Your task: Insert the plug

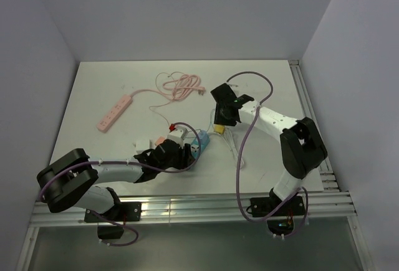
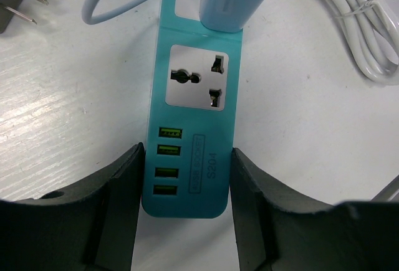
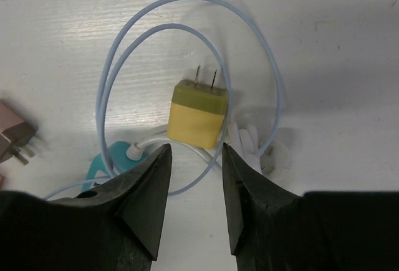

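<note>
Just ahead of the right gripper (image 3: 196, 152) the yellow plug (image 3: 198, 114) lies flat on the white surface (image 3: 324, 47), prongs pointing away, ringed by loops of pale-blue cable (image 3: 112, 65). The right jaws stand apart with nothing between them, tips just short of the plug's body. That arm reaches from its base forward and leftward, elbow bent, wrist tipped down over the plug. Further left, the left gripper (image 2: 187, 159) has its jaws clenched on the USB end of the teal power strip (image 2: 187, 205) — a blue adapter (image 2: 234, 0) sits in the strip's far socket — and that arm lies low, stretched rightward along the near edge.
</note>
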Tool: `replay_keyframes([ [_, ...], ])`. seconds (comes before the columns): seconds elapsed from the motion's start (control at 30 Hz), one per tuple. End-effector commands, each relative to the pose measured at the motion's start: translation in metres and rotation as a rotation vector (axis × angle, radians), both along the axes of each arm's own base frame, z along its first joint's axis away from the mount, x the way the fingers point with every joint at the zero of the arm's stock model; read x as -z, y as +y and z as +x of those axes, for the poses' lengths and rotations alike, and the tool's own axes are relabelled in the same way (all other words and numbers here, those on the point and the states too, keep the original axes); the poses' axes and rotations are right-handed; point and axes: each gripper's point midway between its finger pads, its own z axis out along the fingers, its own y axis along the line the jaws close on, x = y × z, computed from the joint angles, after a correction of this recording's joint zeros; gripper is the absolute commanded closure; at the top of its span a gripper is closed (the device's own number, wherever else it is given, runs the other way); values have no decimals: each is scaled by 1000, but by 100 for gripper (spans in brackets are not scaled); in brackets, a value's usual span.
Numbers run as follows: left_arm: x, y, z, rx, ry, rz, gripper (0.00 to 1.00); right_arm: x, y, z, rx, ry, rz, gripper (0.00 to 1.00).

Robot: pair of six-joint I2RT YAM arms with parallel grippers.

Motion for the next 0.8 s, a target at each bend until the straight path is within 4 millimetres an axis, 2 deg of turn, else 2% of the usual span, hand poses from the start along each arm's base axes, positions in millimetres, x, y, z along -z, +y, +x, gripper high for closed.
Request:
replay_keyframes([
  [0.0,-7,-2,7,-37,-15,-9,100,-4,2,15,31,-47,-11,55],
  [0.17,-8,0,6,-38,-18,-11,100,12,12,16,16,-9,8,55],
  [0.4,-8,0,5,-32,-16,-14,100,33,13,14,19,45,-15,40],
  [0.53,-8,-1,6,-32,-16,-14,99,43,12,12,24,64,-33,39],
  [0.63,-8,-1,6,-33,-15,-15,96,54,12,10,22,79,-43,41],
  [0.77,-5,-2,5,-25,-7,-11,86,56,7,8,35,74,-59,56],
])
